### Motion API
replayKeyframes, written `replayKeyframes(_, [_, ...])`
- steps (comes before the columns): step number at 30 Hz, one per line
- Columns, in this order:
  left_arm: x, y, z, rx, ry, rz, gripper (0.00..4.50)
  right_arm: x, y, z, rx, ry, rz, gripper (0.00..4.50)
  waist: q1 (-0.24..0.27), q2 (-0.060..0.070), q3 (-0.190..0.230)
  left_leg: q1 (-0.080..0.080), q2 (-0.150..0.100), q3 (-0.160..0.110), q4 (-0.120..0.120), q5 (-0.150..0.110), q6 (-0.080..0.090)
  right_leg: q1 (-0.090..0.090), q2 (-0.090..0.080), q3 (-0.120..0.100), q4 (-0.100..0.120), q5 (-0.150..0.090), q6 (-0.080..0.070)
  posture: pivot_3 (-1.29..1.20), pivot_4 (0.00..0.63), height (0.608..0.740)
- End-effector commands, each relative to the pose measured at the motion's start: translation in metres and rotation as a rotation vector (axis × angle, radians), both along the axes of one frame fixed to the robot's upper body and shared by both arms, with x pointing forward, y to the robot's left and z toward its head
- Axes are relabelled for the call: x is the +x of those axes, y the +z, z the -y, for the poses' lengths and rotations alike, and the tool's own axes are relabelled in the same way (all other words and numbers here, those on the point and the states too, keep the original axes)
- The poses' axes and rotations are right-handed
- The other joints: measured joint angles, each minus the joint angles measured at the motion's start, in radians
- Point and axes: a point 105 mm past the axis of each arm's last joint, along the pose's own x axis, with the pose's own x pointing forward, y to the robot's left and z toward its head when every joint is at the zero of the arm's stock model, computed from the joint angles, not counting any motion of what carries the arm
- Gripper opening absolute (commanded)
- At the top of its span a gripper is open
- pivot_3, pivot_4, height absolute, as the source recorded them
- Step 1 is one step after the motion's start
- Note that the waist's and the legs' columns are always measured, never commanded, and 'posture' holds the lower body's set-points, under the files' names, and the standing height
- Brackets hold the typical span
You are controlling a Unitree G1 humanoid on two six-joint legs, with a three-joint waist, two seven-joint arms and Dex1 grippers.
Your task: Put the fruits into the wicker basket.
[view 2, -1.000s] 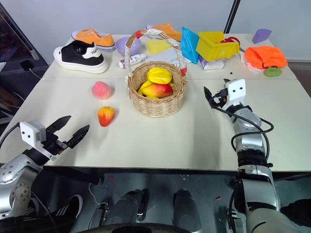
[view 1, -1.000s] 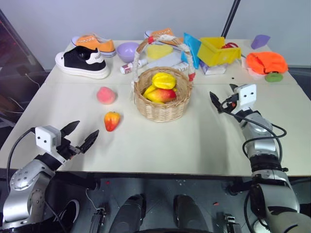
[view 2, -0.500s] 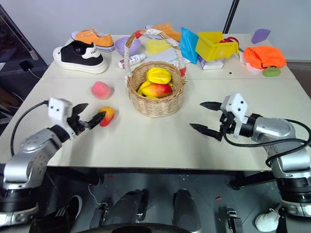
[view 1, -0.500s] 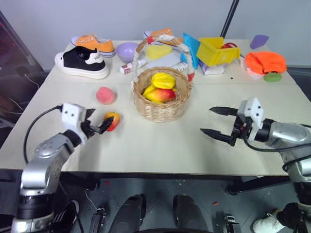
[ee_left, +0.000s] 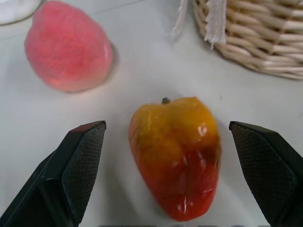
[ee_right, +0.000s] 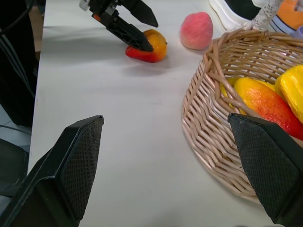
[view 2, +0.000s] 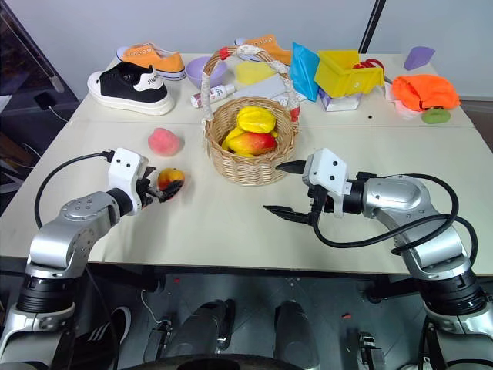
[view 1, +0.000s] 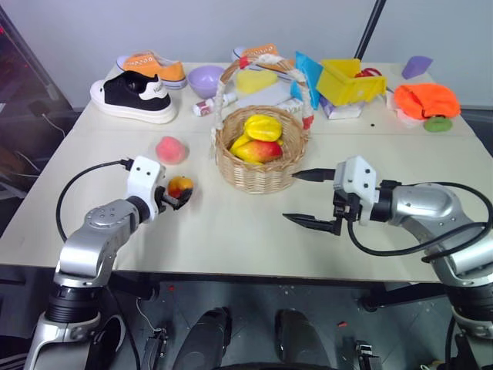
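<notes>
1. The round tan woven wicker basket (view 1: 262,150) with a tall arched handle wrapped white with red bands stands at the centre of the cream worktop (view 1: 254,223). Inside it lie a yellow starfruit (view 1: 262,127) on top and a red-yellow mango (view 1: 258,150) beneath it.
2. A yellow plastic bin (view 1: 350,81) sits tilted at the upper right of the frame, something red showing behind it; its contents cannot be made out. A purple bowl (view 1: 206,79) stands at the upper centre-left.
3. Two fruits lie on the worktop left of the basket: a pink round peach (view 1: 171,149), and below it a red-orange-yellow oval fruit (view 1: 180,186).
4. The left tool (ee_left: 165,175) is released, its black fingers spread either side of the oval fruit without touching it.
5. The right tool (view 1: 302,197) hangs released over the worktop just right of the basket, holding nothing.
6. A black-and-white shoe (view 1: 132,96) at the upper left bears dark lettering too small to read.
</notes>
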Motion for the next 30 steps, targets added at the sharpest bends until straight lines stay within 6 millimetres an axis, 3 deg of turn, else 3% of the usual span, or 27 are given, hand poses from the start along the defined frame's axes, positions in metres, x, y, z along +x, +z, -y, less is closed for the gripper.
replayKeyframes(1, [0.000,0.002,-0.002,-0.034,0.036,0.006,4.50,0.001,0.006,-0.002,0.011,0.010,0.038,4.39,0.000,0.000,0.000,0.000,0.000,0.000,0.000,0.000,0.000,0.000,0.000,0.000,0.000,0.000,0.000,0.00,0.150,0.740])
replayKeyframes(10, [0.010,-0.007,0.007,-0.076,0.047,-0.023,4.50,0.007,0.009,-0.004,0.023,0.013,0.061,4.39,0.000,0.000,0.000,0.000,0.000,0.000,0.000,0.000,0.000,0.000,0.000,0.000,0.000,0.000,0.000,0.00,0.150,0.740])
replayKeyframes(13, [0.011,-0.005,0.008,-0.084,0.049,-0.005,3.69,0.009,0.009,0.000,0.027,-0.001,0.066,4.50,-0.001,0.000,0.000,0.000,0.000,0.000,0.000,0.000,0.000,0.000,0.000,0.000,0.000,0.000,0.000,0.00,0.150,0.740])
replayKeyframes(16, [0.012,-0.005,0.005,-0.056,0.053,0.000,2.29,0.009,0.009,0.001,0.030,-0.006,0.068,4.50,-0.001,0.000,0.000,0.000,0.000,0.000,0.000,0.000,0.000,0.000,0.000,0.000,0.000,0.000,0.000,0.00,0.150,0.740])
replayKeyframes(20, [0.008,0.001,0.004,-0.014,0.023,0.032,2.15,0.012,0.010,0.002,0.043,-0.018,0.076,4.50,-0.002,0.000,0.000,0.000,0.000,0.000,0.000,0.000,0.000,0.000,0.000,0.000,0.000,0.000,0.000,0.00,0.150,0.740])
replayKeyframes(25, [0.006,0.059,0.037,-0.154,-0.109,0.234,2.15,0.015,0.016,0.007,0.088,-0.051,0.095,4.50,0.009,-0.001,0.000,0.000,0.000,0.000,0.001,0.000,0.000,0.000,0.000,0.000,0.000,0.000,0.000,0.00,0.150,0.740])
replayKeyframes(28, [0.015,0.096,0.066,-0.197,-0.150,0.336,2.15,0.029,0.029,0.015,0.212,-0.148,0.140,4.50,0.021,-0.002,0.001,0.000,0.000,0.000,0.002,0.000,0.000,0.001,0.000,-0.001,0.000,0.000,0.000,0.00,0.150,0.740])
replayKeyframes(30, [0.021,0.108,0.082,-0.232,-0.183,0.358,2.15,0.035,0.033,0.019,0.258,-0.188,0.158,4.50,0.020,-0.002,0.001,0.000,-0.001,0.000,0.002,0.000,0.000,0.001,0.000,-0.001,0.000,0.000,0.000,0.00,0.150,0.740])
